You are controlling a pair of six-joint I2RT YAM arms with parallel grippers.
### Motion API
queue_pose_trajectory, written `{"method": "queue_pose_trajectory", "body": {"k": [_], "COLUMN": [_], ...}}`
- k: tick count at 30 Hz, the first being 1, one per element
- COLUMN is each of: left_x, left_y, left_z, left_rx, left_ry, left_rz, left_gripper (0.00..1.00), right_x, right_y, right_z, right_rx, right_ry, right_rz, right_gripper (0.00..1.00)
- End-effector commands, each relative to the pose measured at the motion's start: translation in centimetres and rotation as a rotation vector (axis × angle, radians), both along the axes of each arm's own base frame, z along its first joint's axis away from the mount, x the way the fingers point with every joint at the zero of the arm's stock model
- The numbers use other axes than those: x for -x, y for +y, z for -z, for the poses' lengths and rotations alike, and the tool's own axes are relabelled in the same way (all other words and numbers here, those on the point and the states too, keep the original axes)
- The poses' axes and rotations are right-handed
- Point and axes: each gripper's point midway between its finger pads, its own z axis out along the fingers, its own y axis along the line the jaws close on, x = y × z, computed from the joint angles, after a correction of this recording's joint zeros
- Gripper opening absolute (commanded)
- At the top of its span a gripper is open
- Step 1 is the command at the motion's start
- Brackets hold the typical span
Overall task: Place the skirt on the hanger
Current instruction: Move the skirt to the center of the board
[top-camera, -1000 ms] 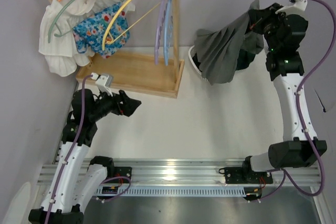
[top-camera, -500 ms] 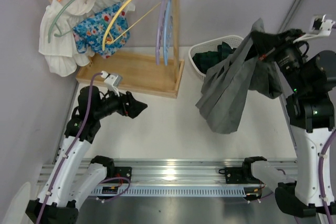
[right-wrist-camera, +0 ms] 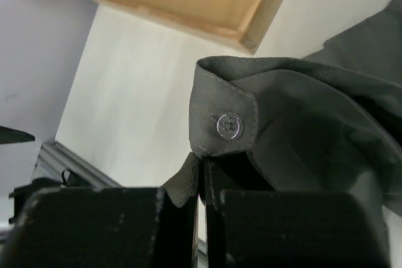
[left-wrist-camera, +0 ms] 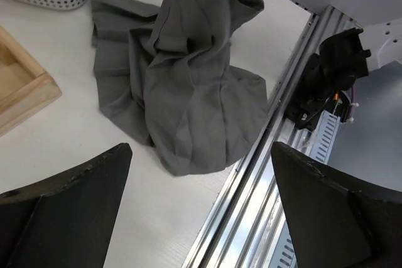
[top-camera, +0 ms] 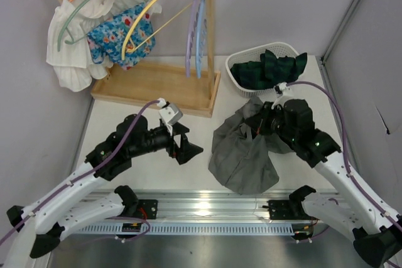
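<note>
Overhead + wrist cams, skirt (top-camera: 242, 154) shared

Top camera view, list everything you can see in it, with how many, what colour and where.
grey skirt: one, grey, heaped front centre-right
wooden rack: one, pale wood, back left
hangers: five, orange, green, yellow, lilac, blue, on the rack's rail
white garment: one, white, at the rack's left end
floral garment: one, blue with flowers, beside the white one
basket: one, white, back right
dark clothes: a pile, dark green, in the basket
table: one, white, under everything
left claw: one, black, open, above the table left of the skirt
right claw: one, black, shut on the skirt's waistband
</note>
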Motion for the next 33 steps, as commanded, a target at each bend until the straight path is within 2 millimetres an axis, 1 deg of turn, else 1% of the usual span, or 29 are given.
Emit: {"method": "queue_pose_trajectory", "body": {"k": [1, 2, 3, 4, 6, 7, 8, 9, 10, 11, 12, 13, 15, 16, 17, 18, 19, 20, 22, 23, 24, 26, 27, 28, 29, 30, 31, 32, 33], "left_x": [-0.2, -0.3, -1.0, -0.6, -1.1, -1.4, -1.8, -2.0, -2.5, -2.8, -3.2, -3.6, -4.1, -4.4, -5.2, -5.7, -6.0, -6.3, -6.5, -6.6, -6.9, -7.0, -7.2, -7.5, -7.8, -8.4, -8.6, -8.9, -9.2], "left_y": [-1.4, -1.8, -2.4, -3.4, -4.9, -6.3, -7.2, -7.9, -9.3, -10.1, -11.1, -12.2, -13.9, -14.4, -15.0, -15.8, -16.4, -17.7, -18.7, -19.3, -19.7, -20.3, -20.7, -20.9, -21.1, -21.2, -21.3, -21.4, -21.3], "left_z": [-5.0, -4.9, -4.4, -3.9, -3.6, -2.0, -2.4, -1.8, -1.0, -0.5, -0.7, 0.5, 0.1, 0.3, 0.9, -0.2, -0.2, -0.5, -0.5, -1.1, -0.2, -0.3, 0.3, 0.5, 0.4, 1.1, 1.1, 1.2, 1.9], "left_rx": [0.083, 0.076, 0.051, 0.037, 0.021, -0.027, -0.017, -0.027, -0.042, -0.042, -0.009, -0.017, 0.03, 0.025, 0.006, 0.039, 0.03, 0.031, 0.024, 0.039, 0.027, 0.045, 0.032, 0.027, 0.024, 0.002, 0.0, -0.008, -0.027], "left_ry": [-0.127, -0.125, -0.119, -0.11, -0.111, -0.102, -0.108, -0.103, -0.087, -0.077, -0.072, -0.055, -0.059, -0.058, -0.061, -0.071, -0.095, -0.106, -0.13, -0.134, -0.131, -0.141, -0.144, -0.149, -0.154, -0.159, -0.162, -0.166, -0.167], "left_rz": [-0.053, -0.059, -0.095, -0.085, -0.123, -0.153, -0.179, -0.204, -0.237, -0.251, -0.264, -0.271, -0.273, -0.278, -0.307, -0.32, -0.316, -0.297, -0.273, -0.27, -0.273, -0.265, -0.263, -0.27, -0.28, -0.311, -0.32, -0.324, -0.325], "left_gripper": [0.99, 1.0, 1.0, 1.0, 1.0, 1.0, 0.99, 0.99, 1.0, 1.0, 0.99, 0.99, 0.99, 0.99, 0.99, 0.99, 0.99, 0.99, 0.98, 0.98, 0.98, 0.98, 0.96, 0.85, 0.77, 0.7, 0.58, 0.56, 0.55], "right_x": [0.1, 0.0, 0.1, 0.1, -0.3, -0.5, -0.7, -0.7, -1.0, -1.1, -1.0, -1.1, -0.9, -1.1, -1.0, -0.9, -0.8, -0.7, -0.6, -0.6, -0.6, -0.6, -0.6, -0.6, -0.5, -0.6, -0.6, -0.5, -0.5], "right_y": [1.2, 1.7, 2.1, 2.2, 2.5, 2.4, 2.2, 2.0, 1.6, 1.3, 1.0, 0.7, -0.1, -0.7, -1.0, -1.2, -1.4, -1.5, -1.6, -1.6, -1.7, -1.8, -1.8, -1.7, -1.7, -1.8, -1.8, -1.9, -1.9], "right_z": [-5.1, -4.6, -4.4, -4.3, -3.7, -3.5, -3.1, -3.3, -3.3, -3.2, -3.6, -3.8, -4.1, -4.4, -4.2, -4.3, -4.5, -4.4, -4.3, -3.9, -3.7, -3.2, -3.1, -3.0, -3.2, -3.3, -3.4, -3.9, -4.1], "right_rx": [-0.15, -0.159, -0.158, -0.157, -0.147, -0.148, -0.146, -0.145, -0.137, -0.13, -0.129, -0.124, -0.106, -0.099, -0.087, -0.086, -0.091, -0.09, -0.103, -0.103, -0.104, -0.11, -0.111, -0.117, -0.127, -0.134, -0.141, -0.154, -0.16], "right_ry": [-0.179, -0.167, -0.159, -0.152, -0.132, -0.125, -0.106, -0.11, -0.115, -0.115, -0.131, -0.144, -0.162, -0.172, -0.169, -0.173, -0.177, -0.169, -0.159, -0.149, -0.141, -0.123, -0.115, -0.111, -0.108, -0.106, -0.107, -0.111, -0.112], "right_rz": [0.018, 0.013, 0.003, 0.005, 0.025, 0.048, 0.067, 0.078, 0.107, 0.118, 0.126, 0.139, 0.162, 0.19, 0.198, 0.203, 0.208, 0.213, 0.218, 0.224, 0.229, 0.24, 0.242, 0.238, 0.24, 0.243, 0.245, 0.247, 0.246], "right_gripper": [0.0, 0.0, 0.0, 0.0, 0.0, 0.0, 0.0, 0.0, 0.0, 0.0, 0.0, 0.0, 0.0, 0.0, 0.0, 0.0, 0.0, 0.0, 0.0, 0.0, 0.0, 0.0, 0.0, 0.0, 0.0, 0.0, 0.0, 0.0, 0.0]}}
